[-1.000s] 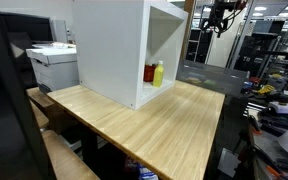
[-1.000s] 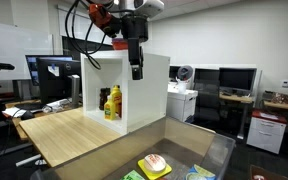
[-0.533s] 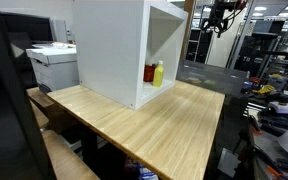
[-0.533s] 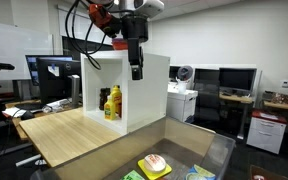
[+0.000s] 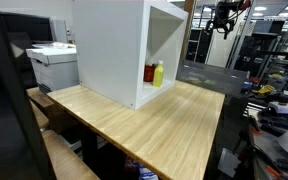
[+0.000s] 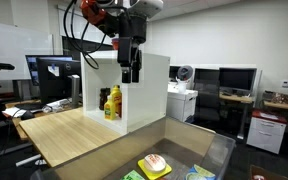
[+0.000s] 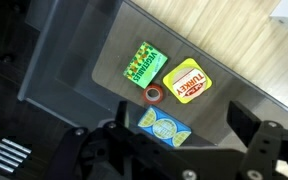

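- Wrist view: the fingers (image 7: 249, 125) stand spread wide, with nothing between them and nothing touching them.
- Well below the gap, a small red ring (image 7: 154, 95) lies on the floor of a grey bin (image 7: 79, 70).
- Three flat packets lie around the red ring. A blue packet (image 7: 162, 125) is on the side nearest the fingers. A yellow packet (image 7: 187, 81) and a green packet (image 7: 144, 65) lie on the far side. All are just beside the ring; whether any of them touches it cannot be told.
- In an exterior view the bin (image 6: 189, 140) sits low, at the end of the wooden surface (image 6: 74, 130), and the fingers hang high above it.
- A white cabinet (image 6: 149, 95) stands on the surface, with bottles (image 5: 156, 73) in its open compartment, well apart from the bin.
- Risk, crowding: the things lie close together. A descent that is slightly off centre would likely put one finger on a packet instead of beside the ring.
- Risk, flat things: the packets lie flush on the bin floor. The fingers may slide over a packet or press it down rather than get under an edge.
- Risk, long descent: from this height any sideways drift adds up, and a finger could strike the bin wall.
- Risk, ring: it is small and light, so a glancing touch would probably push it across the bin floor.
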Controlling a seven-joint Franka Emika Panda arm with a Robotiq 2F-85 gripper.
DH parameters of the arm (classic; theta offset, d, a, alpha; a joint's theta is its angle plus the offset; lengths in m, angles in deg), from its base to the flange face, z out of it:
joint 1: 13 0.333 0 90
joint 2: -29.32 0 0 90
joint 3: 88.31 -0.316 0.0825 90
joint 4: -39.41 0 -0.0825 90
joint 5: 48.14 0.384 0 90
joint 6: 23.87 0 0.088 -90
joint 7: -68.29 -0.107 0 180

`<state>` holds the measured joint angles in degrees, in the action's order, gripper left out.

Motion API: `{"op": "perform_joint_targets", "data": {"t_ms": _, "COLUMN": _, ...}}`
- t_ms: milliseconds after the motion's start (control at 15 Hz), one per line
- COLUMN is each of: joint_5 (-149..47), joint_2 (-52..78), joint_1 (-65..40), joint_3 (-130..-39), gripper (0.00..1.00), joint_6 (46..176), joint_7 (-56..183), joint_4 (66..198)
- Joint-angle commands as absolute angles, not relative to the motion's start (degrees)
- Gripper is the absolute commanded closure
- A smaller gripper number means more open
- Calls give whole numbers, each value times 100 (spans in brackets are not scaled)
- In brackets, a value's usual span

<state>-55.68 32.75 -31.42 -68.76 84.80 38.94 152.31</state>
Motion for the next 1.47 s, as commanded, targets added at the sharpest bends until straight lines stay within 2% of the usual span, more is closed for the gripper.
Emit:
{"op": "perform_joint_targets", "data": {"t_ms": 0, "joint_5": -5439, "joint_2": 3347, "joint_1": -3262, "joint_3": -6852, "gripper": 0, "joint_6": 8419, "joint_7": 3637, "joint_4": 15342}}
{"op": "perform_joint_targets", "data": {"t_ms": 1400, "joint_5": -5082, "joint_2": 2370, "joint_1": -3337, "joint_3": -6614, "gripper": 0, "joint_6": 9313, "joint_7": 2759, "joint_4": 15617}}
